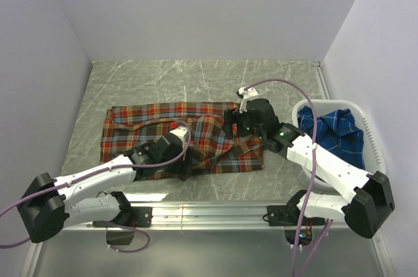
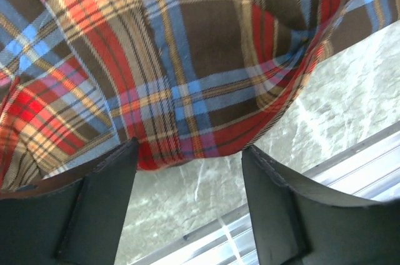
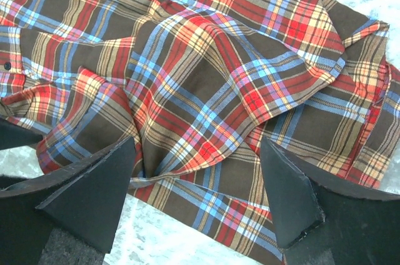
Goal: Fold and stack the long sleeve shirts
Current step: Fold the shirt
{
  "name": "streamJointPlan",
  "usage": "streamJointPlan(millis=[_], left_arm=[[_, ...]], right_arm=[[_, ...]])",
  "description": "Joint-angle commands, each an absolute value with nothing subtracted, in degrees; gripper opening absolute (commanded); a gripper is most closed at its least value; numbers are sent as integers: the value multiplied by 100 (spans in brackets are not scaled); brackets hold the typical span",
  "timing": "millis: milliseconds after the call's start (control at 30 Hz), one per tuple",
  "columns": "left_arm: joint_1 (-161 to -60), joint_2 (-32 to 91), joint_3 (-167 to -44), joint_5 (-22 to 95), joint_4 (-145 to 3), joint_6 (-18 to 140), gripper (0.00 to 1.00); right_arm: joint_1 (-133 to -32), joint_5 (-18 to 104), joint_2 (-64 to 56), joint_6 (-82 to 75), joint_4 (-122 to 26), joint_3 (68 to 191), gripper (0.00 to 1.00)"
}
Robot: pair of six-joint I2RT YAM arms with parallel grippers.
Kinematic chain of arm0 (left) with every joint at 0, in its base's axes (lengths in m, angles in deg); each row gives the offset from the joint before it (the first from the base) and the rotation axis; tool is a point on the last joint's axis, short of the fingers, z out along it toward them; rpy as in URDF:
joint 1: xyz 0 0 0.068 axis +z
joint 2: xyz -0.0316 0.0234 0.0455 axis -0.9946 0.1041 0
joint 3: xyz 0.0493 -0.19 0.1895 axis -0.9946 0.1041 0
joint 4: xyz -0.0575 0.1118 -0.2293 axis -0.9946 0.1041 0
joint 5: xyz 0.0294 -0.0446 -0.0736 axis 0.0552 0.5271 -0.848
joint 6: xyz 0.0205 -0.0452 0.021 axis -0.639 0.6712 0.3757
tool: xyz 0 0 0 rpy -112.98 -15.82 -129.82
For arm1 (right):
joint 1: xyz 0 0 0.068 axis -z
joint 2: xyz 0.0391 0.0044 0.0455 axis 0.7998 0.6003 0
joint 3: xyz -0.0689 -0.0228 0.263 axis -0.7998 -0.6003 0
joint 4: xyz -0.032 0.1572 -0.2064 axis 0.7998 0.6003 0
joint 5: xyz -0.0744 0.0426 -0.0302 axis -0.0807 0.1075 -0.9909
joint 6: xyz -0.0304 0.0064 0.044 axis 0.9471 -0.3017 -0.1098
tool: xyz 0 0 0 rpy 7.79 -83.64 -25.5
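Red plaid shirt (image 1: pixel 144 123) lies rumpled on the bench (image 1: pixel 196 81). Over it the left tool (image 2: pixel 187 152) and right tool (image 3: pixel 197 146) gape released; pinch one hem layer only

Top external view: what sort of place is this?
Probably a lab robot cell: plain white walls enclose a marble-look tabletop, a metal rail edges it, and a white basket holds a blue shirt.
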State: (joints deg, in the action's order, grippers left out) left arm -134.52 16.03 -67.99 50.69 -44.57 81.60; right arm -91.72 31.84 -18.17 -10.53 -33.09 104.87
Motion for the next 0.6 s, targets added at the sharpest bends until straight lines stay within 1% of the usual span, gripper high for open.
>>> streamJointPlan(millis=[0,133,267,367,500,533,567], left_arm=[[-13491,1776,-7087,5049,-4849,7847,71],[-13500,2119,-7122,4838,-4805,7855,71],[-13518,2129,-7061,4846,-4744,7960,70],[-13518,2085,-6999,4925,-4726,8031,67],[-13526,2137,-7034,4943,-4647,8057,51],[-13526,2146,-7043,4961,-4630,8074,44],[-13526,2155,-7043,4970,-4630,8075,42]], right_arm=[[-9125,3238,-2064,-976,-3605,10458,87],[-9125,3247,-2073,-967,-3597,10423,87],[-9117,3247,-2116,-949,-3631,10379,87],[-9117,3299,-2064,-975,-3684,10326,87],[-9117,3335,-2037,-976,-3711,10326,86],[-9134,3326,-2046,-958,-3711,10317,86],[-9125,3317,-2072,-949,-3711,10308,86]])
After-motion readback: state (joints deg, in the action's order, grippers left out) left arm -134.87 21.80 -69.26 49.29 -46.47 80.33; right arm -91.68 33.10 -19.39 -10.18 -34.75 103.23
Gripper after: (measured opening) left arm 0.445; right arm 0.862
